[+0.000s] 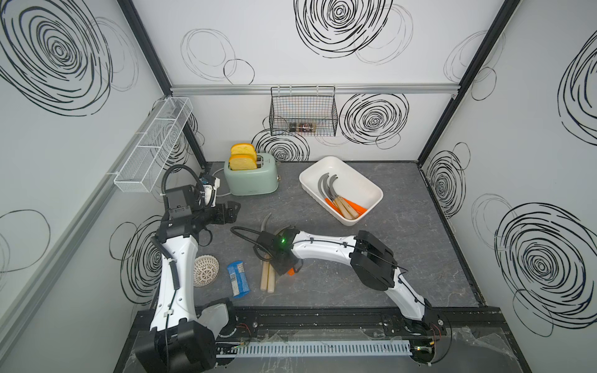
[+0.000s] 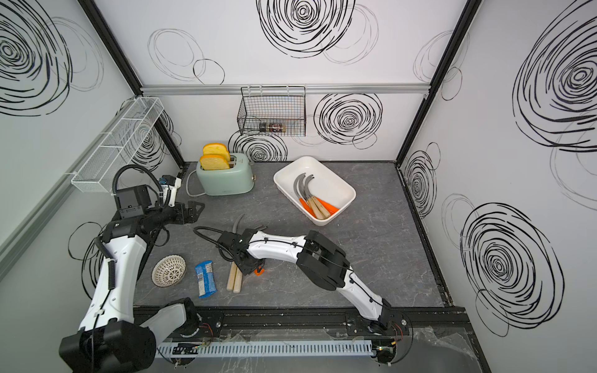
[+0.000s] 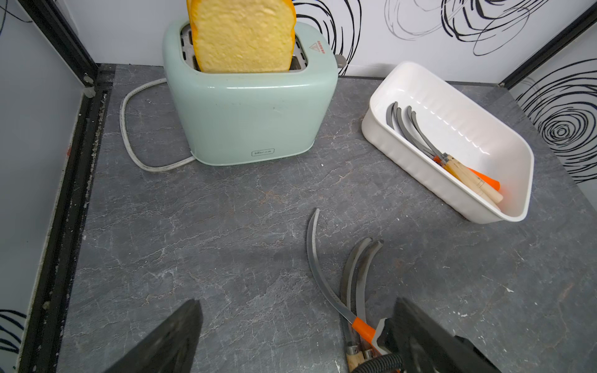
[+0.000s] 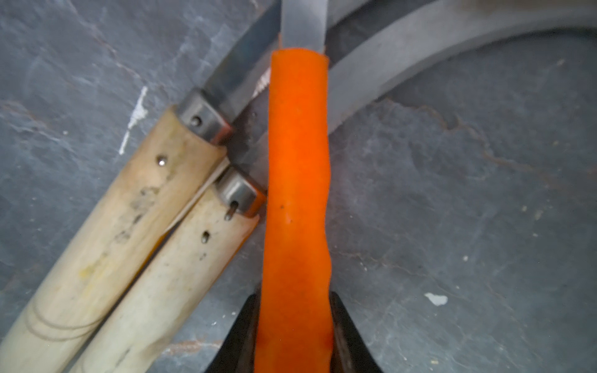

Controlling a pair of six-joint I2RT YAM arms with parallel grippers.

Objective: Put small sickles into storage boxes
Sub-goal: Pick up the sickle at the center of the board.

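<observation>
In the right wrist view my right gripper (image 4: 294, 295) is shut on the orange handle of a small sickle (image 4: 297, 177), which lies across two wooden-handled sickles (image 4: 113, 242) on the grey table. In both top views these handles (image 1: 268, 277) (image 2: 235, 277) stick out from under the right wrist, and the grey blades (image 3: 355, 268) curve away toward the toaster. The white storage box (image 1: 380, 193) (image 2: 353, 193) (image 3: 468, 109) at the back right holds several sickles (image 1: 336, 197) (image 3: 452, 161). My left gripper (image 1: 234, 210) (image 3: 295, 302) hangs open and empty over the table in front of the toaster.
A mint toaster (image 1: 252, 179) with two bread slices stands at the back left, its cord beside it. A blue packet (image 1: 238, 278) and a white lattice bowl (image 1: 206, 270) lie left of the sickles. A black wire basket (image 1: 303, 111) and a white mesh rack (image 1: 151, 145) hang on the walls.
</observation>
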